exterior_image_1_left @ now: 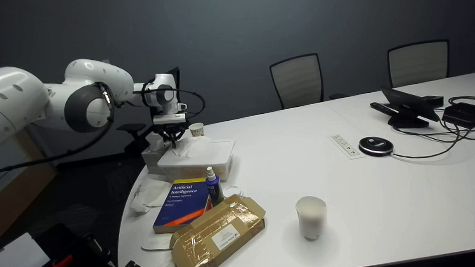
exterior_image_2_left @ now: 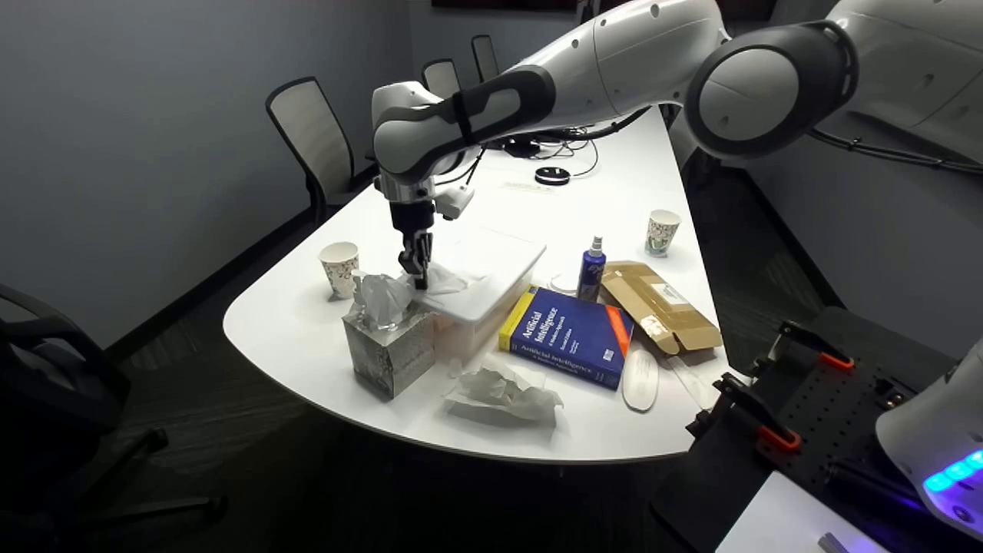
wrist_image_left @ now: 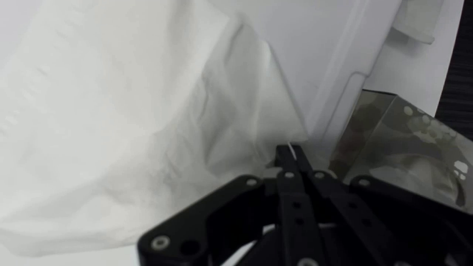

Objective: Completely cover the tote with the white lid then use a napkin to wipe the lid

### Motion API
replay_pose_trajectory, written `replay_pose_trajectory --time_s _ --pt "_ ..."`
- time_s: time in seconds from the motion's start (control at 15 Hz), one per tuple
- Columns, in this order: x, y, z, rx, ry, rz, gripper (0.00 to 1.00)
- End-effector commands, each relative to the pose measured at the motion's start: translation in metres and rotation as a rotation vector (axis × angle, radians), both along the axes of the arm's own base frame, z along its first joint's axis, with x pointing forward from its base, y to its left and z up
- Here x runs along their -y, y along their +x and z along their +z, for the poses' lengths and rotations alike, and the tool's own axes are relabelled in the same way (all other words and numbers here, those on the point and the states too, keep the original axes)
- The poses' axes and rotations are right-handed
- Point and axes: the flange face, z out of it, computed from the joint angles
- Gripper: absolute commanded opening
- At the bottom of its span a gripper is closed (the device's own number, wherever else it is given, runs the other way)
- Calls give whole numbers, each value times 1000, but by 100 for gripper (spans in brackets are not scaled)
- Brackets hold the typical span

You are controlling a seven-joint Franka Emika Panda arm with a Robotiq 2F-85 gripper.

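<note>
napkin [wrist_image_left: 159, 125] in gripper [wrist_image_left: 292, 150], on lid [exterior_image_1_left: 218, 149]

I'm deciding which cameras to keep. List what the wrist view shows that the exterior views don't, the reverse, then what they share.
Only in the wrist view: a thin white line between the fingers, and faint short marks on the napkin.

Only outside it, in both exterior views: the blue book, spray bottle, cardboard box, two paper cups and the arm.

Shared by all: the fingers, the napkin, the white lid and the grey tissue box.
</note>
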Motion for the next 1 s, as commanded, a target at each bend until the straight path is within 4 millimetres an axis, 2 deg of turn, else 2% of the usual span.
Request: replay_pose_trajectory --time_s 0.0,0.53,0.93 --pt "5 1 0 -5 -37 -31 0" --pt "14 -9 3 -99 -87 -23 0" --pt "17 -26 -7 -225 -98 6 0"
